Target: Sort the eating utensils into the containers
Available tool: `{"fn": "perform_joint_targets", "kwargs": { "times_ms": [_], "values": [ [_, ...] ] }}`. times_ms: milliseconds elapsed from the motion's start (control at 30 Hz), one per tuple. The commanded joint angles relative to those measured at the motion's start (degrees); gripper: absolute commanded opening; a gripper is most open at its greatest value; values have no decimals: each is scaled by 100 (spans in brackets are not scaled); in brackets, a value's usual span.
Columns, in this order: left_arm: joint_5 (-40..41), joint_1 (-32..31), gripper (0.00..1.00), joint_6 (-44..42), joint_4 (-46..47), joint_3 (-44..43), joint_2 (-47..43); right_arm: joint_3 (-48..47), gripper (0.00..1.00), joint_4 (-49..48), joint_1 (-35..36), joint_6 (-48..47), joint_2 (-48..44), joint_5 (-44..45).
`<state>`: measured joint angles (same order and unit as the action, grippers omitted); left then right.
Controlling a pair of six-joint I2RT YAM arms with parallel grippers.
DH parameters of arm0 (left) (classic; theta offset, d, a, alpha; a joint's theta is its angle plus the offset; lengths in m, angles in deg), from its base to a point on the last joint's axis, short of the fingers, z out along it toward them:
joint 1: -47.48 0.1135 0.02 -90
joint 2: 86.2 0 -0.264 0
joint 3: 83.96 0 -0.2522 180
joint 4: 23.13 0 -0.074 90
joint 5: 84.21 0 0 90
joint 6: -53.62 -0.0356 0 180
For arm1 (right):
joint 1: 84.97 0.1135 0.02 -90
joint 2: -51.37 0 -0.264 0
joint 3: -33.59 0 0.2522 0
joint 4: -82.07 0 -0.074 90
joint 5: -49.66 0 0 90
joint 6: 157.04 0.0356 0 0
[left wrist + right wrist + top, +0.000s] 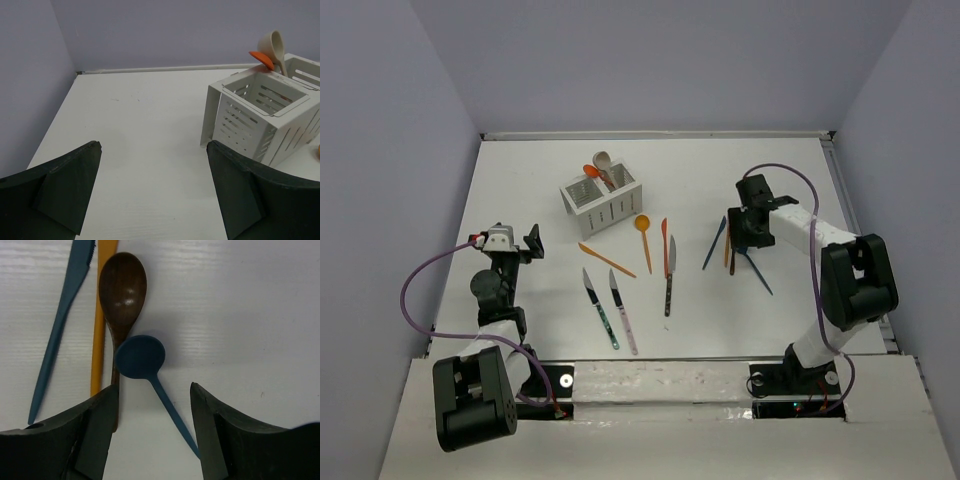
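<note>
While the right gripper (154, 389) hangs partly open and empty over the blue spoon (140, 356), that spoon's bowl touches the brown spoon (122, 287), beside an orange utensil (97, 340), a knife I think, and a blue knife (60, 325). The left gripper (152, 145) is spread wide, holding nothing, near the white caddy (235, 125). The caddy's far compartment holds a beige spoon (274, 42) and an orange spoon (262, 60). A teal-handled knife (600, 308) and a pink-handled knife (622, 312) lie loose on the table (520, 180).

No text, label, brand, number or sign is readable anywhere.
</note>
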<state>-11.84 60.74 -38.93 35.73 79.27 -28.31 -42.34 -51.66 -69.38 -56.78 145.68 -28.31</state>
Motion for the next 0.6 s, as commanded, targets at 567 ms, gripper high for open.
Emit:
{"fn": "perform_joint_targets", "kwargs": {
  "times_ms": [567],
  "values": [
    [-48, 28, 99, -141, 1887, 740, -181, -366, 38, 827, -180, -332, 949, -421]
  ]
}}
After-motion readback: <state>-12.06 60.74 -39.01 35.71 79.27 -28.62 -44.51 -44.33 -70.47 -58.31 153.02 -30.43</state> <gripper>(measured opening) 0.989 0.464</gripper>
